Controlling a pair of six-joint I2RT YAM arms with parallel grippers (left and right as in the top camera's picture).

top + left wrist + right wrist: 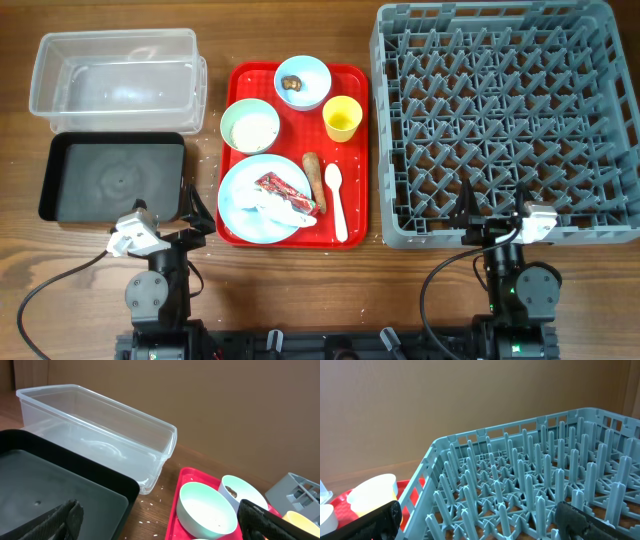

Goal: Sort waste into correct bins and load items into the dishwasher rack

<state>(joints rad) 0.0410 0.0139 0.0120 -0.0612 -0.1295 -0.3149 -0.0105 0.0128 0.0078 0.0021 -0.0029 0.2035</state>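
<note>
A brown wooden bench (300, 30) carries 4 large things. At the far left stands a clear tub (115, 36), upright and open at the top. Right against its near side lies a shallower black tray (110, 178). Near the middle sits a red serving tray (300, 128), apart from the 2 bins, with a strip of bare wood between. In that strip a few white rice grains (148, 503) lie scattered on the wood. On the right a grey dishwasher rack (500, 120) stands just beside the red tray, reaching the far edge.
</note>
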